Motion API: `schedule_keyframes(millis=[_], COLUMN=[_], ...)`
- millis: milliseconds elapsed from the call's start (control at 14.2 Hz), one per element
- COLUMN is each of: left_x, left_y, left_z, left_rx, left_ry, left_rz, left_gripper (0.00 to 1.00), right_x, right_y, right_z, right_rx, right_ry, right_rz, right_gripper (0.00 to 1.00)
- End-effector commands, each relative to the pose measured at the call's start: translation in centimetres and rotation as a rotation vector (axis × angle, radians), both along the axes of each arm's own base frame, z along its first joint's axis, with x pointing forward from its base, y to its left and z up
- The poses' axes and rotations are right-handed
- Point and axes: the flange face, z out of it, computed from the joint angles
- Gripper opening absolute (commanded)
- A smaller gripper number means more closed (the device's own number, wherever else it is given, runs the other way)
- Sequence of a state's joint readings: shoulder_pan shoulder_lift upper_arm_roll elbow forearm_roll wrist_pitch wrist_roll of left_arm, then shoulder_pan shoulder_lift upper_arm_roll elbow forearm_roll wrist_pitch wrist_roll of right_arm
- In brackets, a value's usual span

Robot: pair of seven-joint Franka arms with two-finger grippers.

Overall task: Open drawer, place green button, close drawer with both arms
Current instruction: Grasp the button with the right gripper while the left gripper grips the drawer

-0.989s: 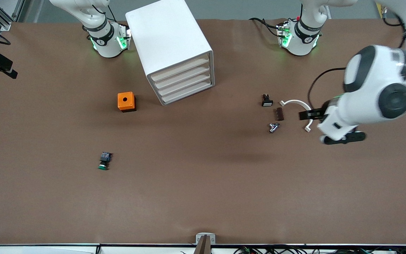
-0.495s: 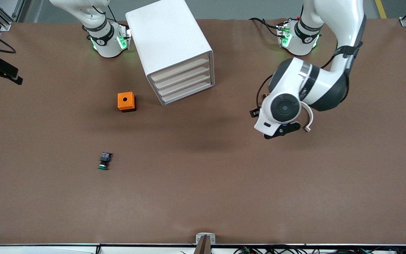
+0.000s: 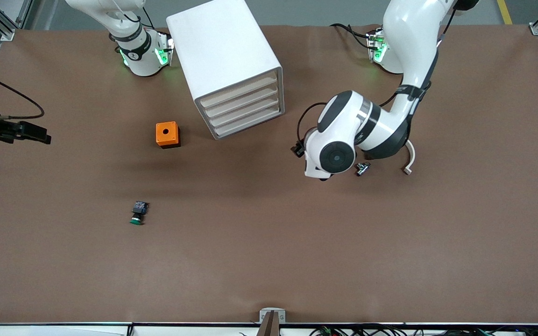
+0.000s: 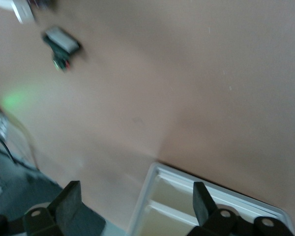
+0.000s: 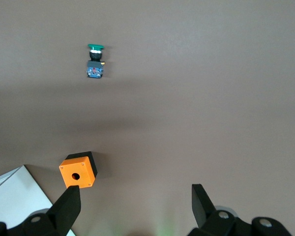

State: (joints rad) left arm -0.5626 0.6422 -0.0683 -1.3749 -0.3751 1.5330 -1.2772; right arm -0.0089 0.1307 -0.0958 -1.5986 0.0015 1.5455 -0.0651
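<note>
Drawer (image 3: 249, 122) shut, lowest of four in white cabinet (image 3: 224, 56). Left gripper (image 4: 137, 206) wide open, holding nothing, over bare table (image 3: 390, 242) in front of cabinet. Right gripper (image 5: 135, 204) wide open, empty, over table edge. Button (image 3: 138, 213) on table, nearer front camera than orange box (image 3: 167, 134).

cabinet (image 3: 224, 56) — drawers shut | button (image 3: 138, 213) — on table, nearer camera
</note>
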Motion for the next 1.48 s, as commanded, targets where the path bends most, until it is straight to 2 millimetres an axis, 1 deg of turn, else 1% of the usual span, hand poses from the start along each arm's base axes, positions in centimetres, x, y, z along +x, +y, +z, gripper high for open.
schedule_keyframes(millis=[0, 141, 283, 353, 495, 565, 636, 777, 919, 989, 1060, 1201, 1272, 1343, 1413], left_x=[-1.1, -0.7, -1.0, -1.3, -1.8, -1.9, -2.0, -2.4, -2.9, -2.9, -2.9, -3.6, -4.1, -4.8, -5.3], left_y=[-3.5, -4.7, -5.5, -5.9, -6.8, -7.0, -7.0, -7.0, -6.9, -6.7, -6.7, -6.6, -6.7, -7.0, -7.0], left_z=[-1.0, -3.2, -5.9, -6.8, -7.4, -8.5, -9.9, -12.5, -14.8, -15.4, -15.7, -16.8, -17.3, -17.4, -17.7], left_rx=[0.023, 0.102, 0.214, 0.256, 0.28, 0.296, 0.323, 0.372, 0.395, 0.399, 0.407, 0.44, 0.453, 0.465, 0.477], left_ry=[0.105, 0.196, 0.309, 0.349, 0.438, 0.491, 0.555, 0.627, 0.682, 0.703, 0.737, 0.822, 0.844, 0.852, 0.863], left_rz=[0.127, 0.308, 0.481, 0.533, 0.611, 0.649, 0.696, 0.742, 0.763, 0.772, 0.791, 0.795, 0.788, 0.767, 0.752], left_gripper=[1.0, 1.0, 1.0, 1.0, 1.0, 1.0, 1.0, 1.0, 1.0, 1.0, 1.0, 0.99, 0.96, 0.92, 0.86], right_x=[1.7, 2.5, 2.9, 3.2, 4.2, 4.8, 5.2, 5.2, 5.5, 5.8, 6.2, 6.7, 6.9, 7.0, 7.1], right_y=[1.4, 5.2, 8.4, 9.1, 10.5, 10.9, 10.9, 11.8, 12.1, 12.2, 12.3, 12.6, 12.2, 11.8, 11.3], right_z=[-1.2, -3.8, -6.0, -7.5, -10.2, -11.4, -13.2, -15.9, -19.2, -20.9, -22.3, -25.0, -26.2, -27.4, -28.5], right_rx=[-0.029, -0.051, -0.064, -0.057, -0.041, -0.027, -0.023, -0.016, -0.015, -0.017, -0.016, -0.019, -0.02, -0.024, -0.027], right_ry=[-0.014, -0.043, -0.076, -0.085, -0.089, -0.097, -0.106, -0.156, -0.189, -0.201, -0.218, -0.235, -0.244, -0.245, -0.247], right_rz=[-0.045, -0.155, -0.227, -0.241, -0.236, -0.25, -0.262, -0.255, -0.252, -0.251, -0.25, -0.246, -0.252, -0.257, -0.265], right_gripper=[1.0, 1.0, 1.0, 1.0, 1.0, 1.0, 1.0, 1.0, 1.0, 1.0, 1.0, 1.0, 1.0, 1.0, 1.0])
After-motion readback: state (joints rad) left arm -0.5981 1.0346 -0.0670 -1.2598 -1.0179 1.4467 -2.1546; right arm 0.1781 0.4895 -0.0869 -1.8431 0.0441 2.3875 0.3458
